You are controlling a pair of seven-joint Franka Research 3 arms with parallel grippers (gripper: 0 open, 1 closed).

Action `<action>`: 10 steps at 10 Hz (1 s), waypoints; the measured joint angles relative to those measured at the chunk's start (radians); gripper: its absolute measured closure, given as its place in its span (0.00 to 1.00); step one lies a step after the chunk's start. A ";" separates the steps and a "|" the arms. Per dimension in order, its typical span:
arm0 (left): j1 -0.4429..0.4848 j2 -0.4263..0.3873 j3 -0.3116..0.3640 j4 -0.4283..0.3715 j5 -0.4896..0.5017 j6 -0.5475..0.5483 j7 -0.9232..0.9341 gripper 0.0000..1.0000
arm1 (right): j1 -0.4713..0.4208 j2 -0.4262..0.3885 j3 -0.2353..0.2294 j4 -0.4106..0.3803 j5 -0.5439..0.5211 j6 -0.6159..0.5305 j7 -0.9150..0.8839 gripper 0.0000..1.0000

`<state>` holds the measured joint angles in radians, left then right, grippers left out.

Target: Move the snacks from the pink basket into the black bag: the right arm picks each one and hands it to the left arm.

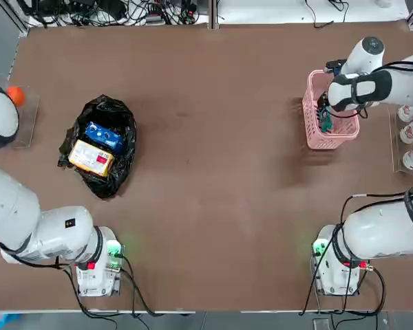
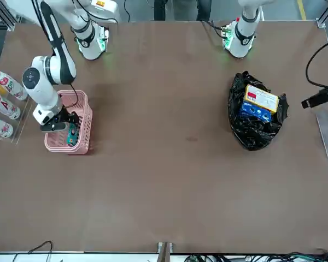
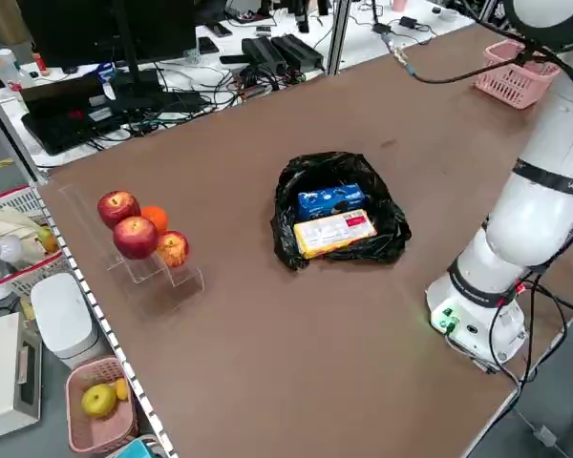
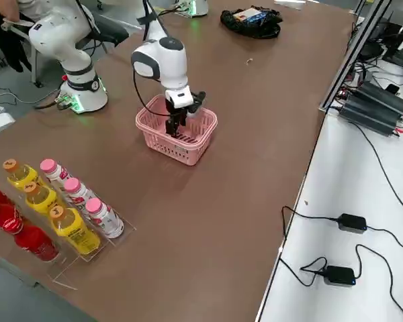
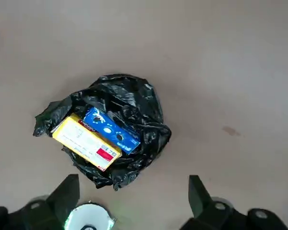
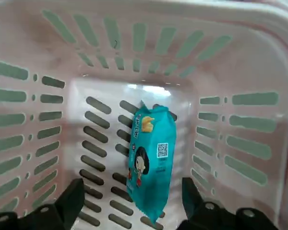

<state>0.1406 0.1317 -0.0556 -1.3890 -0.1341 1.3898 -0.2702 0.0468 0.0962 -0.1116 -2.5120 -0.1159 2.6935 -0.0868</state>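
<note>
Inside the pink basket [image 6: 240, 62], right end effector [image 6: 129, 201] hangs released astride the teal packet [image 6: 151, 158] (untouched); left end effector [image 5: 134, 201] released above black bag [image 5: 134, 103].

Bottles [image 4: 54, 215] in a rack – red, yellow, white; apples [image 3: 134, 234] and an orange [image 3: 154, 218] on a stand.
</note>
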 joint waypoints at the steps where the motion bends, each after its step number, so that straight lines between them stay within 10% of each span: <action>1: -0.018 -0.022 -0.001 0.000 0.000 0.010 0.008 0.00 | 0.000 0.008 0.000 0.000 0.000 0.008 -0.014 0.09; 10: -0.156 -0.040 -0.002 -0.022 0.110 0.094 0.016 0.00 | 0.000 0.093 0.003 -0.020 -0.001 0.159 -0.171 0.09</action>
<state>-0.0158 0.0919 -0.0576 -1.4114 -0.0244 1.4835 -0.2540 0.0471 0.1891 -0.1086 -2.5322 -0.1164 2.8523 -0.2582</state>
